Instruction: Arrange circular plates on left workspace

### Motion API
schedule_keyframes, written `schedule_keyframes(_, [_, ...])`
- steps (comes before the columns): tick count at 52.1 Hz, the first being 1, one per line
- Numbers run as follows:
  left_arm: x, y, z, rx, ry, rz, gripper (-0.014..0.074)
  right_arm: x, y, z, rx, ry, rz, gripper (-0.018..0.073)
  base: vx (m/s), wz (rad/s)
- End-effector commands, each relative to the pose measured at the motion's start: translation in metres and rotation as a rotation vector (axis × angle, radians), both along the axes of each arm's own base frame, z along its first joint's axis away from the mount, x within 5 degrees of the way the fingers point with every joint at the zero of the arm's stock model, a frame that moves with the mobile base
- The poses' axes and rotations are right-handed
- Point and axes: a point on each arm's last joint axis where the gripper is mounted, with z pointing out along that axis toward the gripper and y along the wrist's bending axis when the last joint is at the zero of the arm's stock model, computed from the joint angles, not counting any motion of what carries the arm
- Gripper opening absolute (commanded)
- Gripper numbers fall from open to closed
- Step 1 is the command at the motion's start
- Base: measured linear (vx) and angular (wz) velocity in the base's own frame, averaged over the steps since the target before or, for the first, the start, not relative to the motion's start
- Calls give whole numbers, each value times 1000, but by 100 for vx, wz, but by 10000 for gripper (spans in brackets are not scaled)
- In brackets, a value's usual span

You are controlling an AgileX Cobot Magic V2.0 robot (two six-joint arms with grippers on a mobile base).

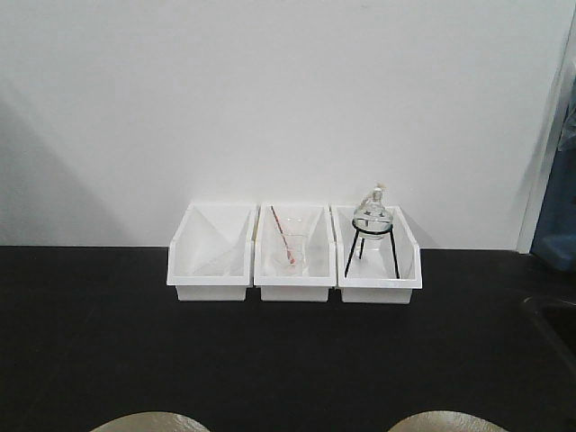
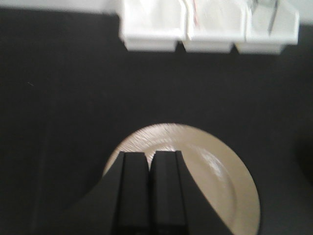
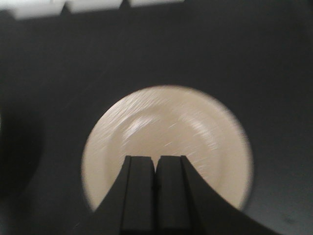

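Note:
Two round beige plates lie flat on the black countertop (image 1: 108,342). In the front view only their far rims show at the bottom edge, one at the left (image 1: 148,421) and one at the right (image 1: 447,420). In the left wrist view my left gripper (image 2: 150,155) is shut and empty, above the left plate (image 2: 215,171). In the right wrist view my right gripper (image 3: 156,159) is shut and empty, above the right plate (image 3: 166,127). Neither gripper shows in the front view.
Three white bins stand in a row against the back wall: left bin (image 1: 210,254), middle bin (image 1: 293,252) with a glass beaker and rod, right bin (image 1: 376,256) with a round flask on a black tripod. A recessed sink basin (image 1: 553,324) lies at the right.

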Motion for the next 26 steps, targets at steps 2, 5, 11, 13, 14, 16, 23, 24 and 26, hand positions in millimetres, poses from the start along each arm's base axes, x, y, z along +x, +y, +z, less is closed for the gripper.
schedule_keyframes(2, [46,-20,22,-38,62,-137,2,51,19,17,139,89,236,-2,0,0])
schedule_keyframes(5, [64,-27,24,-44,162,-229,2,75,23,16,216,159,342,-2,0,0])
schedule_keyframes(11, [97,-22,27,-121,300,-307,2,116,19,11,440,239,462,-2,0,0])
schedule_keyframes(13, [104,-15,27,-153,317,-301,2,128,13,7,493,232,437,-2,0,0])
schedule_keyframes(14, [108,-10,27,-176,322,-292,2,133,6,4,506,234,417,-2,0,0])
schedule_keyframes(16, [113,0,27,-210,316,-257,2,139,-6,-1,543,227,375,-2,0,0])
schedule_keyframes(23, [126,43,14,-298,342,-127,2,147,-53,-17,588,220,233,-2,0,0])
schedule_keyframes(24, [127,46,11,-306,353,-124,2,147,-56,-17,594,217,222,-2,0,0])
schedule_keyframes(26, [129,50,5,-315,382,-137,2,148,-62,-17,605,207,203,-2,0,0])
